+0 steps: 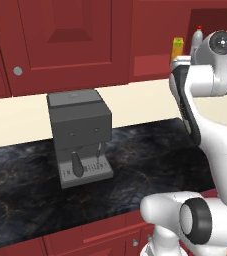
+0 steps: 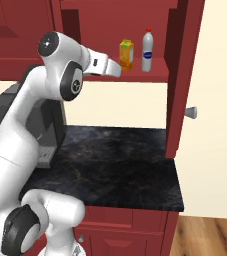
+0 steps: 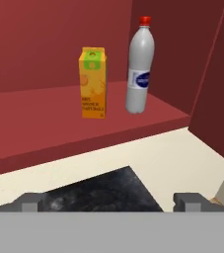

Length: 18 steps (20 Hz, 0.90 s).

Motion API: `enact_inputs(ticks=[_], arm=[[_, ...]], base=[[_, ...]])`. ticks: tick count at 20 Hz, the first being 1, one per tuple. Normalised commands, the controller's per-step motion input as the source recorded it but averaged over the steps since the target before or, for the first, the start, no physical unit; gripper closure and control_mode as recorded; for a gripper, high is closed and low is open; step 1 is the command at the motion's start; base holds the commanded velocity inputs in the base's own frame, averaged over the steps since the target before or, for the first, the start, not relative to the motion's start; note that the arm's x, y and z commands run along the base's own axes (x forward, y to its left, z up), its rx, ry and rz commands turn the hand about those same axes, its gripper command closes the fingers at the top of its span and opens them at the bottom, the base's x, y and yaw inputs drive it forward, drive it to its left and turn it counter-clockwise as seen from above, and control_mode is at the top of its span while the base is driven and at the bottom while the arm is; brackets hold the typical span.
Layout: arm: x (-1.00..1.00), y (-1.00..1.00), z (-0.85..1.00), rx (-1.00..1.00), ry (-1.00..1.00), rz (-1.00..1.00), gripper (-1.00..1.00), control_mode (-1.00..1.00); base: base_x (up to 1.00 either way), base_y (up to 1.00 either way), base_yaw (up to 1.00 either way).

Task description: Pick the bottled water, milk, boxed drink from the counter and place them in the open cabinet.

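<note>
The orange-yellow boxed drink (image 3: pixel 93 82) stands upright on the shelf of the open cabinet (image 3: pixel 39 116). The bottled water (image 3: pixel 139 69), red-capped with a blue label, stands just to its right. Both also show in the right base view, boxed drink (image 2: pixel 126 55) beside bottled water (image 2: pixel 147 50), and in the left base view, boxed drink (image 1: pixel 177 47) and bottled water (image 1: pixel 197 39). My gripper (image 3: pixel 109 200) is open and empty, held in front of and a little above the shelf edge, apart from both. In the right base view, the gripper (image 2: pixel 114 68) points at the shelf. The milk is out of view. The black counter (image 2: pixel 120 160) lies below.
A grey coffee machine (image 1: pixel 80 135) stands on the counter to the left of the arm. The cabinet's open door (image 2: pixel 185 75) with its knob (image 2: pixel 191 112) juts out at the right. Closed panelled doors with knobs (image 1: pixel 17 71) hang to the left. The counter ends at the right (image 2: pixel 179 192).
</note>
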Motion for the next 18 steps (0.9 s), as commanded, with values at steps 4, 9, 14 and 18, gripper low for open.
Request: enact_inputs(ticks=[4,9,14,18], arm=[[-0.52,0.23,0.00,0.00,0.00,0.00,-1.00,-1.00],[-0.42,0.23,0.00,0.00,0.00,0.00,-1.00,-1.00],[-0.33,0.23,0.00,0.00,0.00,0.02,-1.00,-1.00],[-0.26,0.26,0.00,0.02,0.00,0.09,-1.00,-1.00]], base=[[0.00,0.00,0.00],[0.00,0.00,0.00],[0.00,0.00,0.00],[0.00,0.00,0.00]])
